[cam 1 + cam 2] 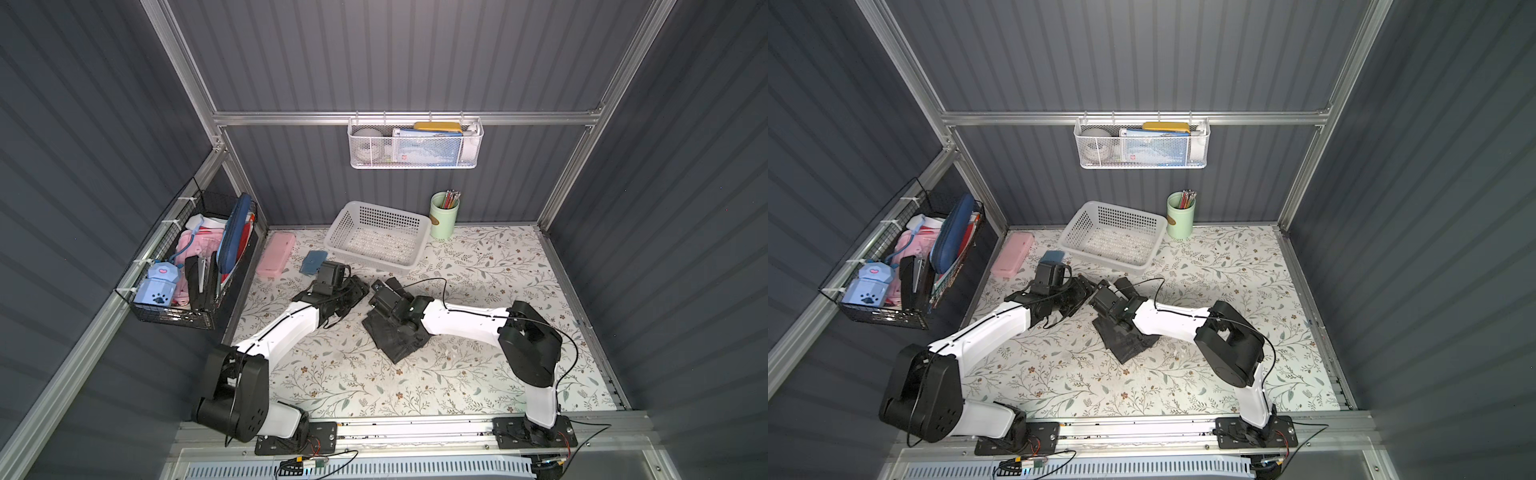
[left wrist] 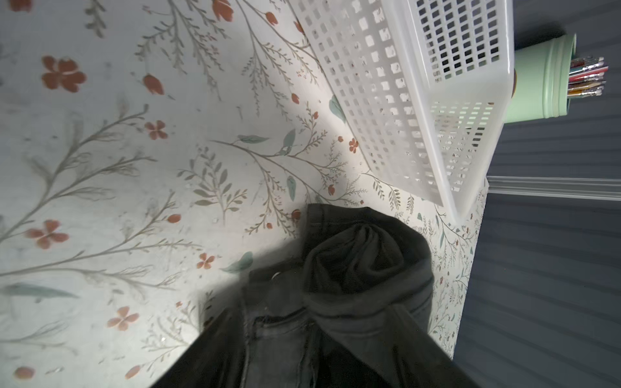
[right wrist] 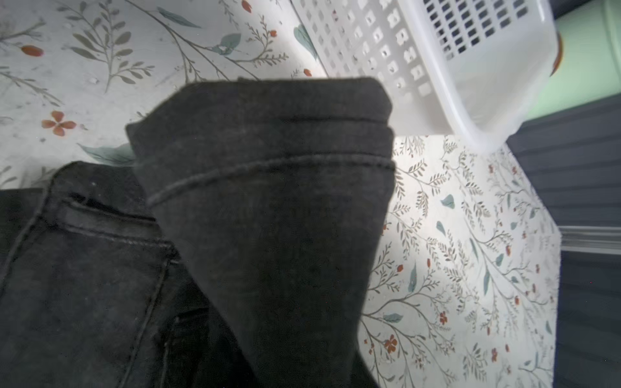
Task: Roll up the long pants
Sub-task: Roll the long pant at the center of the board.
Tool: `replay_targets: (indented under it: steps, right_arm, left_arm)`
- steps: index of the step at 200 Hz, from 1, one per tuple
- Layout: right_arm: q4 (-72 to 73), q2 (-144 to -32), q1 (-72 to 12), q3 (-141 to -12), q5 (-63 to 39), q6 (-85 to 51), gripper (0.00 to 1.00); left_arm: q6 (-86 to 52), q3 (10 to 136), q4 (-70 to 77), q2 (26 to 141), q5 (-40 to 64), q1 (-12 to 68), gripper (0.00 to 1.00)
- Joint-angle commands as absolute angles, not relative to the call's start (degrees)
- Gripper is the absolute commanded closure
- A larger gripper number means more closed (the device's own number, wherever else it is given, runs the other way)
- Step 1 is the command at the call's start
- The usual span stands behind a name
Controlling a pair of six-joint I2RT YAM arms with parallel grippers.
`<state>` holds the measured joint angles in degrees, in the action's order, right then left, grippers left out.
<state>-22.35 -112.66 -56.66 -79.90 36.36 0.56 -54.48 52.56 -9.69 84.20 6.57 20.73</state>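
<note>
Left wrist view: long pants partly rolled (spiral end visible), on the desk near the white basket; pocket-and-waist section unrolled. Right gripper clamps the roll, I judge; left gripper is part open.

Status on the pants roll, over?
Left hand at the rolled end, jaws part open. Right hand looks shut on a lifted leg fold. Long pants partly rolled. White basket close by, no contact seen.
</note>
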Motion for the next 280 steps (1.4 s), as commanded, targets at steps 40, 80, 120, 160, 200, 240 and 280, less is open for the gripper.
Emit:
replay_targets:
  steps: [40,80,120,160,200,240,280]
  right_arm:
    - [-21.6,-116.9,-58.9,-82.1,38.5,-0.4,0.91]
    - [-21.9,-117.4,-59.9,-83.3,36.4,-2.6,0.91]
    - [-18.7,-114.6,-59.9,-80.9,31.1,-3.8,0.91]
    - [-17.8,-114.8,-60.2,-81.1,26.1,-4.2,0.92]
    - [-17.6,-115.6,-60.3,-82.0,20.4,-4.9,0.89]
    - [-19.6,-114.3,-60.0,-81.3,13.4,-7.6,0.48]
    - [-18.2,-105.9,-56.3,-75.7,-4.2,-7.2,0.28]
  left_arm:
    - [-53.0,54.6,-7.4,90.5,12.3,20.9,0.28]
    - [-60.8,50.1,-2.9,88.0,14.1,20.8,0.29]
    - [-70.1,47.0,5.8,88.9,17.0,20.6,0.30]
    - [-71.6,47.3,8.9,91.4,18.0,20.6,0.35]
    - [-72.6,45.9,13.2,94.2,18.6,20.7,0.85]
    - [-66.6,42.7,13.2,94.1,19.9,20.6,1.00]
    - [-60.0,36.0,25.9,96.5,24.0,20.2,1.00]
